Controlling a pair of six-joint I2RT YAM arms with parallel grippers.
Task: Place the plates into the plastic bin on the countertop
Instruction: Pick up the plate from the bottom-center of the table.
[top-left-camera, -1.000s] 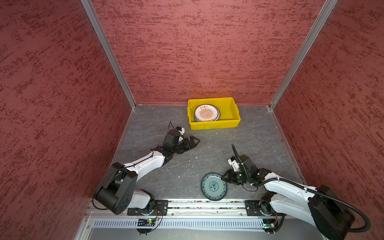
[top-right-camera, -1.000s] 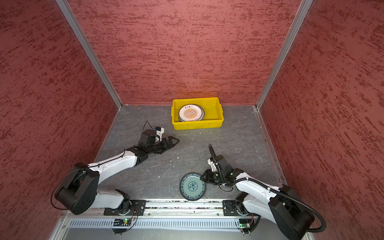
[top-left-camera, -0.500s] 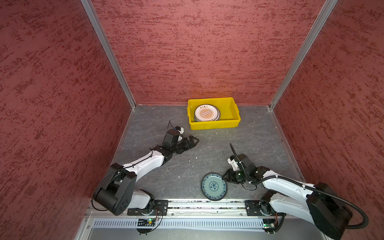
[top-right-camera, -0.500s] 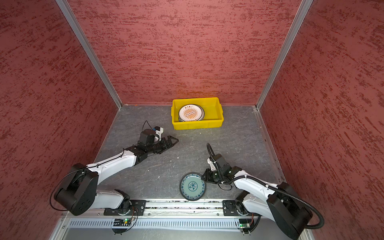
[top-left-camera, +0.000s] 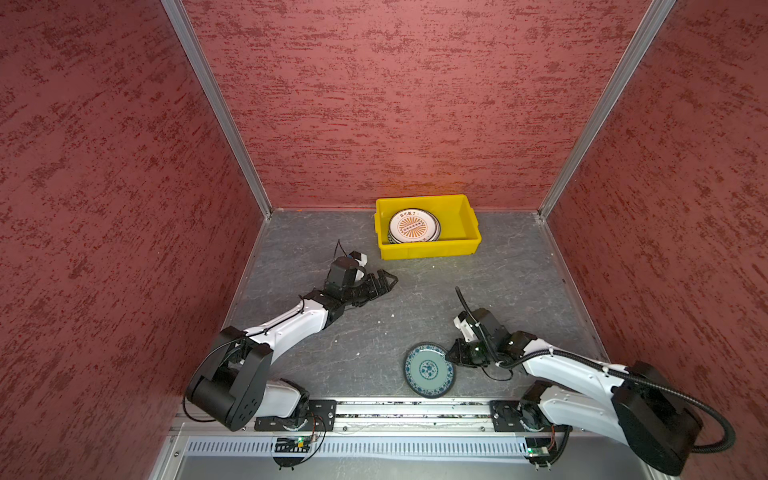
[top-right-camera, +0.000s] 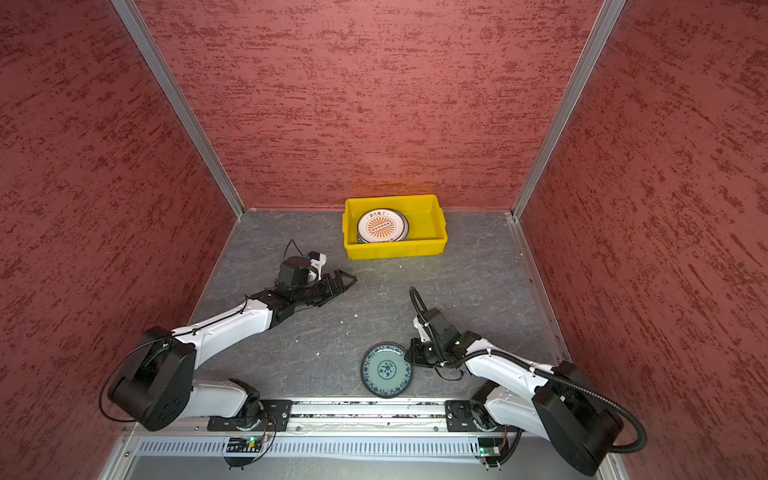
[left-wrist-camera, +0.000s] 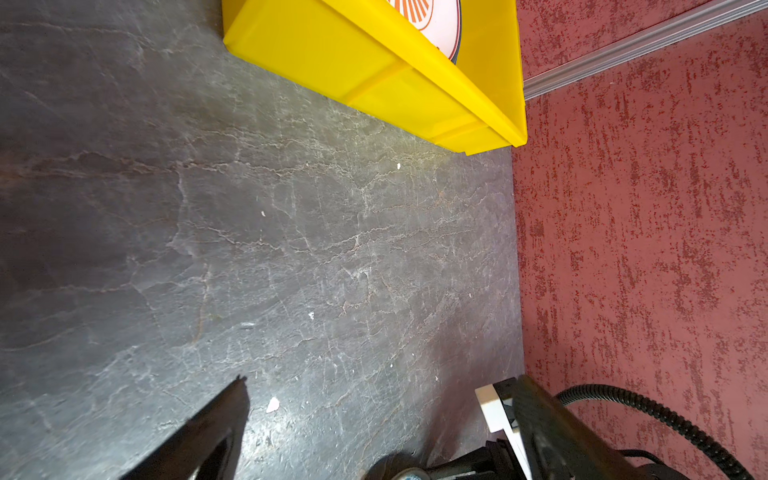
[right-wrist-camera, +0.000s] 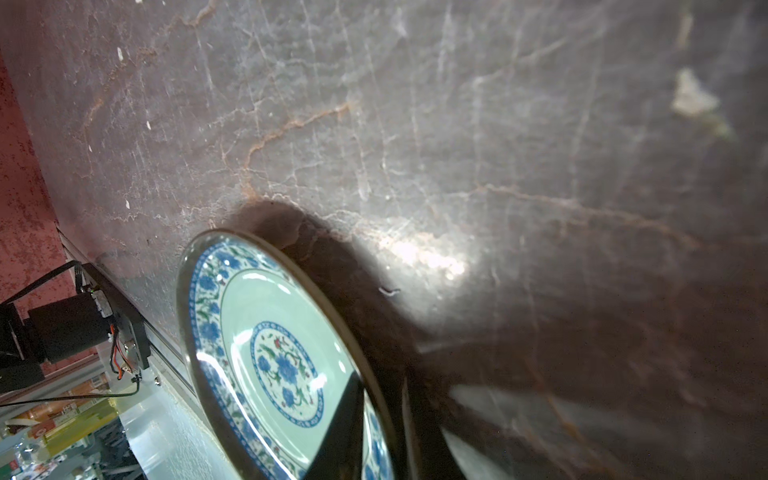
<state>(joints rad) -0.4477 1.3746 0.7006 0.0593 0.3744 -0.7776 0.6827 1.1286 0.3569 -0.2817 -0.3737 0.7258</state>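
Note:
A small teal-blue patterned plate (top-left-camera: 428, 370) (top-right-camera: 386, 369) (right-wrist-camera: 266, 345) lies on the dark grey countertop (top-left-camera: 415, 307), close to the front edge. My right gripper (top-left-camera: 451, 356) (top-right-camera: 410, 357) (right-wrist-camera: 382, 399) is shut on its right rim, one finger over the inner face and the other under the rim. The yellow plastic bin (top-left-camera: 428, 249) (top-right-camera: 395, 249) (left-wrist-camera: 374, 79) stands at the back wall. It holds a stack of plates topped by a white one with an orange sunburst (top-left-camera: 413, 226) (top-right-camera: 382, 226). My left gripper (top-left-camera: 388, 282) (top-right-camera: 349, 280) hangs open and empty, in front and left of the bin.
Red textured walls close in the left, back and right sides. A metal rail (top-left-camera: 415, 409) with both arm bases runs along the front edge, just in front of the teal plate. Small white crumbs (left-wrist-camera: 272, 404) dot the countertop. The right arm's wrist (left-wrist-camera: 540, 428) shows in the left wrist view.
The right gripper's jaws have closed onto the teal plate's right rim, and its wrist has shifted slightly toward the plate. The left arm and the bin have not moved.

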